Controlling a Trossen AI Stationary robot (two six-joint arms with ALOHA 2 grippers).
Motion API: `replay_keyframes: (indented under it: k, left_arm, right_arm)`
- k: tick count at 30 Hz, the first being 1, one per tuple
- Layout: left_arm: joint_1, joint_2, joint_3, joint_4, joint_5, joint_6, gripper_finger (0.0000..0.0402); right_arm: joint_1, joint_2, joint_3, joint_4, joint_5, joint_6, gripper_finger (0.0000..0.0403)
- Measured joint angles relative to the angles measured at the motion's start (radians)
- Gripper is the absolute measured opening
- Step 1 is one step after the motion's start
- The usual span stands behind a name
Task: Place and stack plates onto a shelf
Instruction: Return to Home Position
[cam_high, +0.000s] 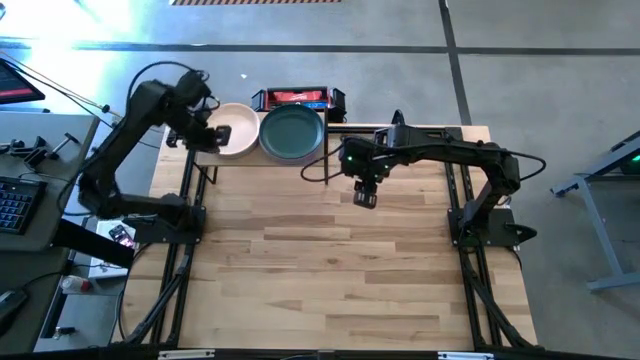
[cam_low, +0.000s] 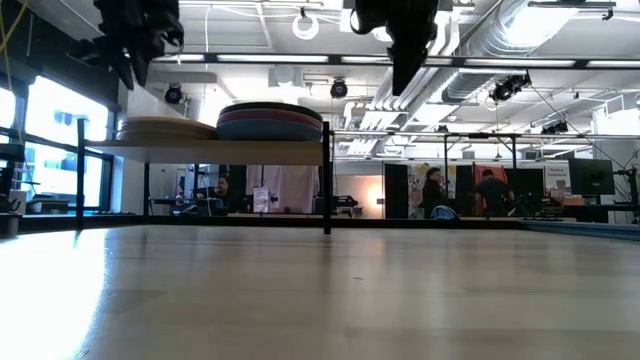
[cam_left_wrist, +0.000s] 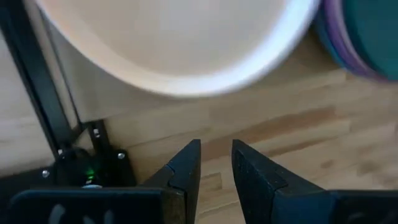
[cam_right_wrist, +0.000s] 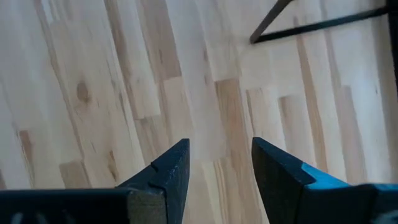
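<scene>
Plates (cam_low: 270, 120) are sitting in two stacks side by side on the shelf (cam_low: 220, 151). The left gripper (cam_high: 220, 133) is hanging above the shelf's left end. Its fingers (cam_left_wrist: 186, 168) are nearly together with only a narrow slit between them, and they are gripping nothing. Just ahead of this claw a peach plate (cam_left_wrist: 174, 43) is topping the left stack (cam_low: 165, 128). In the low view there is clear air between the claw (cam_low: 135, 45) and the stack's rim. Beside the claw, a black frame leg (cam_left_wrist: 37, 93) is running down from the shelf's corner. Farther off, a dark teal plate (cam_high: 292, 133) is topping the right stack. The two stacks' rims are lying very close; I cannot tell if they are touching. Beyond the stacks, a red and black object (cam_high: 298, 98) is lying at the table's far edge.

The right gripper (cam_high: 365, 197) is hovering off the shelf's right end, apart from it. Its fingers (cam_right_wrist: 171, 168) are spread moderately wide and holding nothing. Directly under it, bare tabletop (cam_right_wrist: 124, 93) is showing. A thin black bar (cam_right_wrist: 323, 25) is crossing ahead of the claw. On the near side of both claws, open slatted wood is stretching to the table's front edge.
</scene>
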Motion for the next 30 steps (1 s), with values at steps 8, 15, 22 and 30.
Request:
replay_keyframes:
  k: [8,15,22,30]
  left_arm:
    - [-0.236,-0.265,-0.161,0.222,-0.063,-0.077,0.0078]
    - [-0.447,-0.495,-0.359,0.492,-0.065,-0.067,0.0078]
    - [-0.552,-0.668,-0.544,0.682,-0.066,0.033,0.0078]
    - [-0.63,-0.824,-0.792,0.901,0.011,0.143,0.0078]
  right_arm:
    - [0.064,0.0,0.0,0.073,-0.001,0.051,0.0151]
    - [0.118,0.0,0.0,0.186,0.024,0.13,0.0151]
    - [0.116,0.0,0.0,0.27,0.068,0.139,0.0151]
    - [0.096,-0.07,-0.25,0.472,0.07,0.24,0.0151]
